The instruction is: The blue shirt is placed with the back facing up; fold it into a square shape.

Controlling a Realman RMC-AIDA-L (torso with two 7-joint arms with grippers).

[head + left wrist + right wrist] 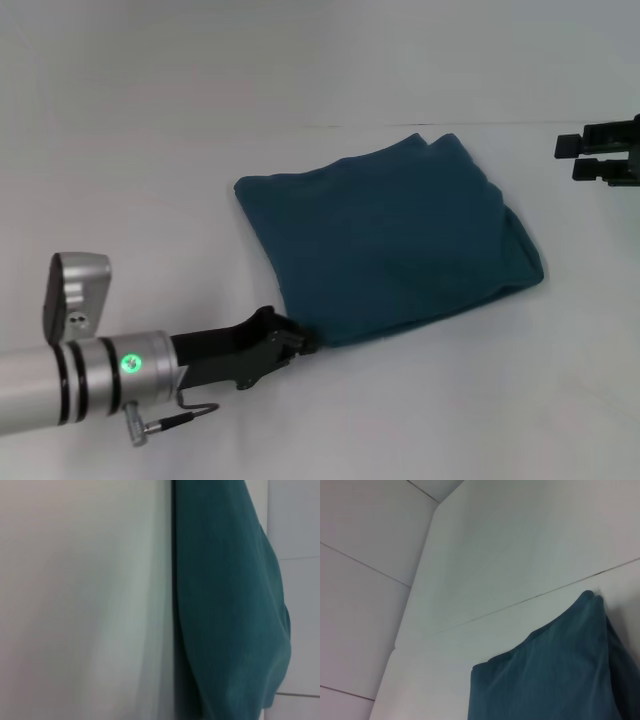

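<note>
Shirt: the blue shirt (pixel 390 240) lies mid-tabletop (pixel 150 180), already folded into a rough 4-sided pad.
Progress: you look near done; the right edge bulges and the far corner shows loose layers, so a tidy-up is probably left.
Left claw: the left claw (pixel 300 342) is at the shirt's near-left corner, touching the hem; you cannot tell if it pinches cloth.
Right claw: the right claw (pixel 562 158) is parked far right, fingers apart, well clear.
Room: open tabletop on every side.
</note>
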